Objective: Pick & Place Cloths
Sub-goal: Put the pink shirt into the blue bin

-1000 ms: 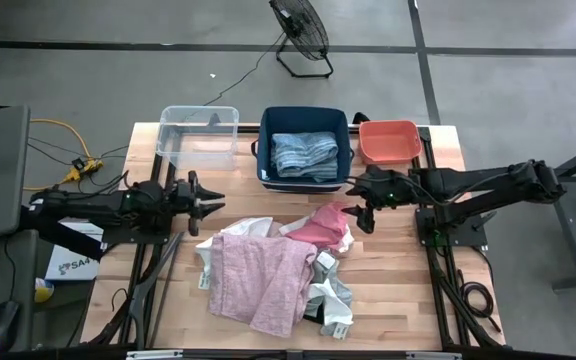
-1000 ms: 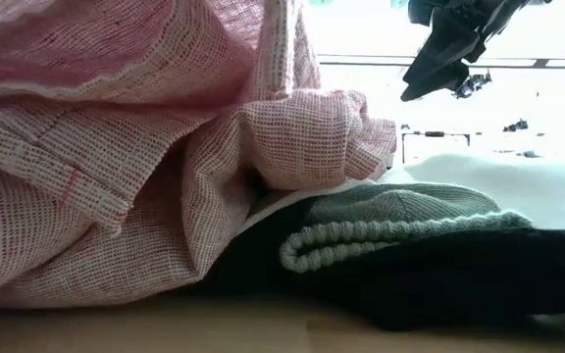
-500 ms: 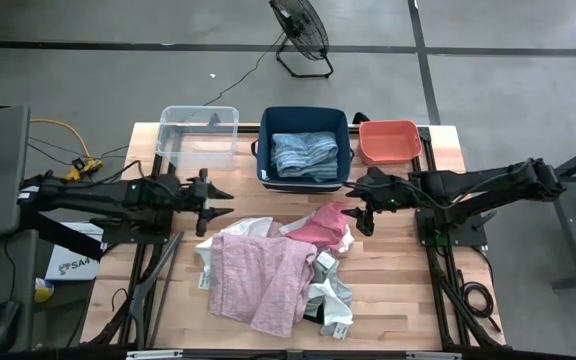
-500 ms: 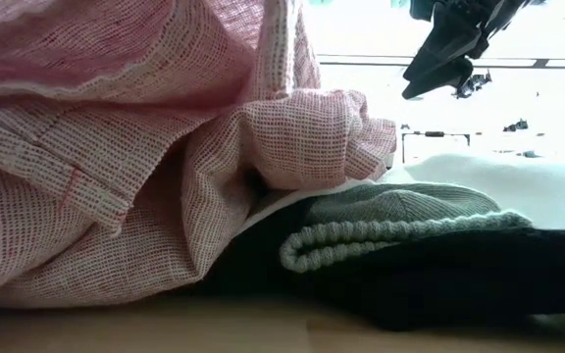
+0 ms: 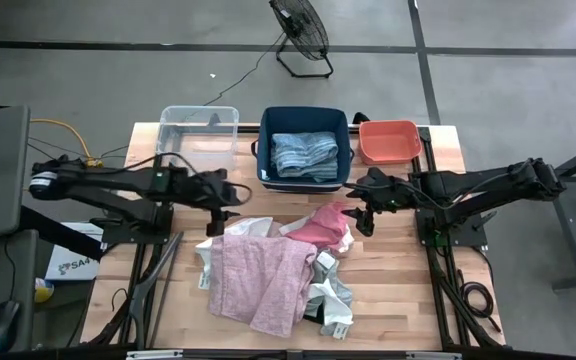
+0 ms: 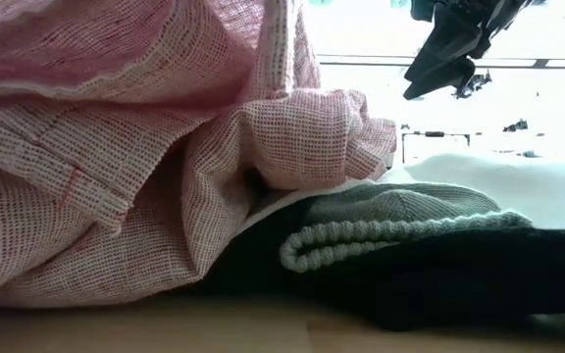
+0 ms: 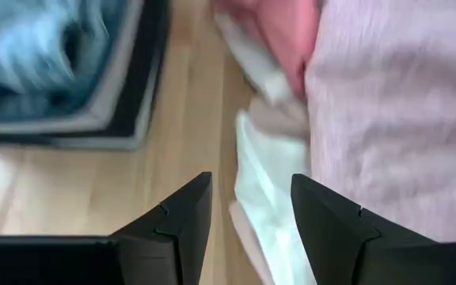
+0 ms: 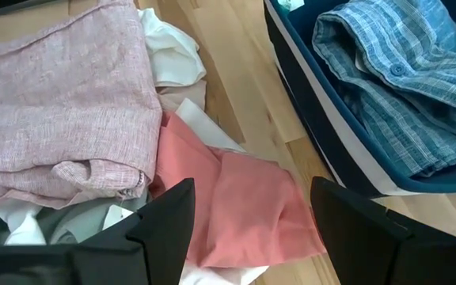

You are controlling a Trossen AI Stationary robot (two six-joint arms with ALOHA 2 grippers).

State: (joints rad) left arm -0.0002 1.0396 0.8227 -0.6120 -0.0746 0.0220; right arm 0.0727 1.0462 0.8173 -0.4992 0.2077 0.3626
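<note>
Left pincer [image 5: 217, 213], left of centre in the high view, hovers with fingers parted and empty over the white cloth [image 7: 271, 194] at the pile's left edge, evidently lining up a grasp. Compared with a second ago, it has advanced rightward from the bench's left side.

Centre: light pink cloth [image 5: 258, 276] tops the pile; blue cloth [image 5: 305, 155] already lies in the navy bin [image 5: 264, 150].

Right pincer [image 5: 364, 213], open and empty, waits unmoved above the hot pink cloth [image 8: 244, 202].

The light pink cloth [image 6: 116, 147] shows a coarse open weave; the table [image 5: 398, 270] is smooth pale wood; the grey cloth [image 6: 390, 230] is ribbed knit.
</note>
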